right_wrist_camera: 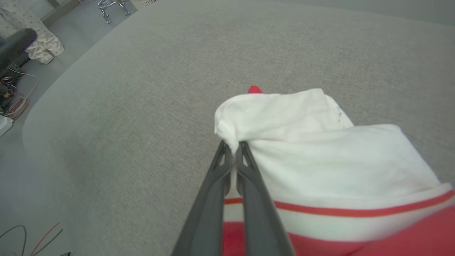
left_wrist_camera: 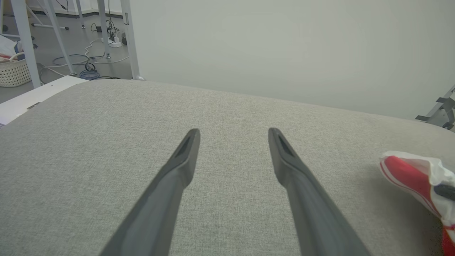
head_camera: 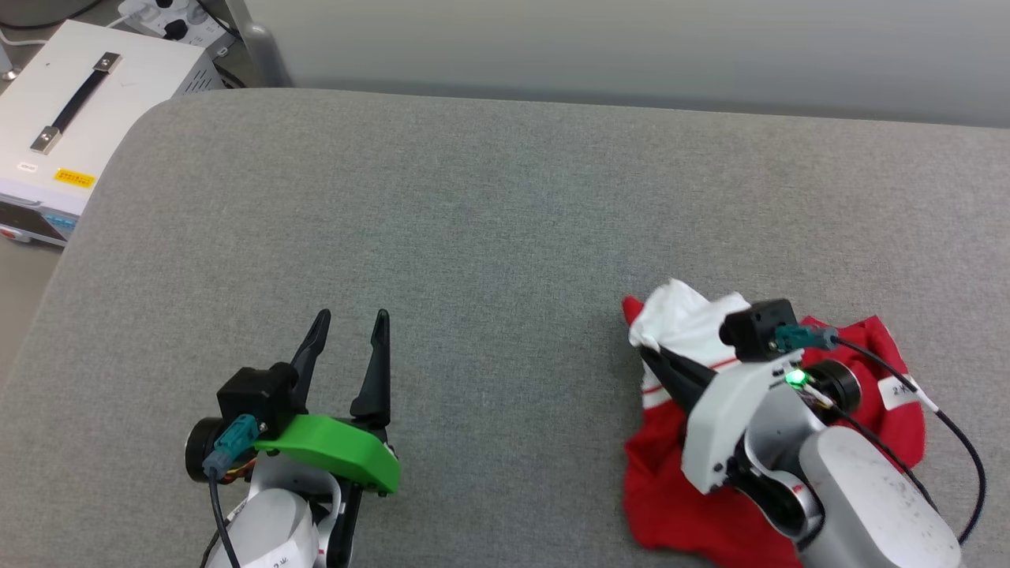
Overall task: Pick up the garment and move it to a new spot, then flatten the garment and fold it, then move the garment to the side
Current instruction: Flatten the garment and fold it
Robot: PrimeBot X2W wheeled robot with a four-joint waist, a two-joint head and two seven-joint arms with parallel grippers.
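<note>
The garment (head_camera: 671,481) lies crumpled at the lower right of the grey cushioned surface (head_camera: 505,237), red with a white sleeve bunched on top. My right gripper (head_camera: 649,353) is shut on that white sleeve; in the right wrist view its fingers (right_wrist_camera: 233,151) pinch a fold of the white cloth (right_wrist_camera: 320,153) above a red-striped cuff. My left gripper (head_camera: 351,323) stands open at the lower left, nothing between its fingers, far from the garment. In the left wrist view the open gripper (left_wrist_camera: 233,137) hovers over bare cushion, with the garment's edge (left_wrist_camera: 408,174) at the far right.
A white box with a black handle (head_camera: 71,118) sits off the surface's left edge. A pale wall runs behind the far edge. Cables and table legs (left_wrist_camera: 103,42) stand on the floor beyond the left corner.
</note>
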